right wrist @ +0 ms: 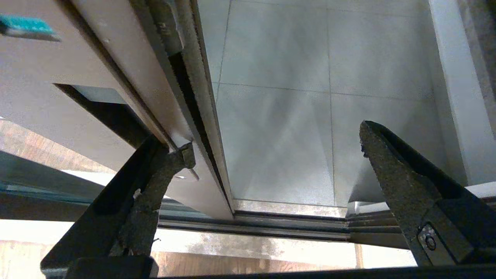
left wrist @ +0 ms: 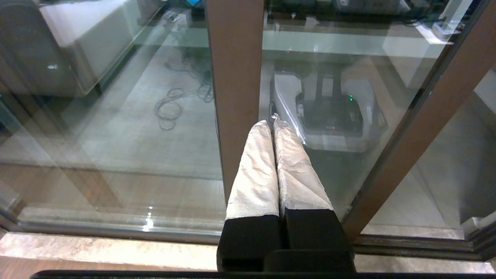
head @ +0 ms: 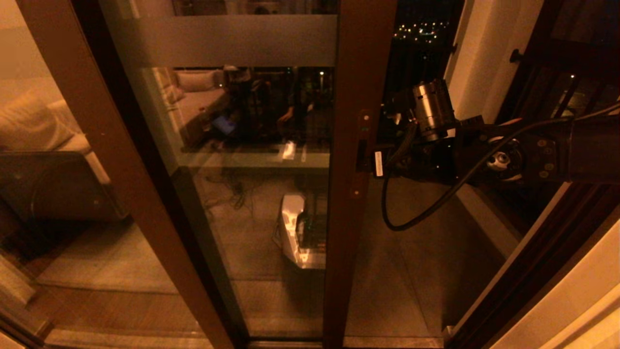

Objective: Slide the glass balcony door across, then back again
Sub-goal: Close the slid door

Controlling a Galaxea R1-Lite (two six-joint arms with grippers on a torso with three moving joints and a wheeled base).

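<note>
The glass balcony door [head: 252, 160] stands upright, a tall clear pane in a dark brown frame with a frosted band across its upper part. It is slid partly open, a gap at its handle stile [head: 361, 145].

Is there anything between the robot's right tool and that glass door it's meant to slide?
Nothing visible. The right tool is open at the edge of the glass balcony door, one finger already against the door's stile, the other over the balcony floor.
</note>
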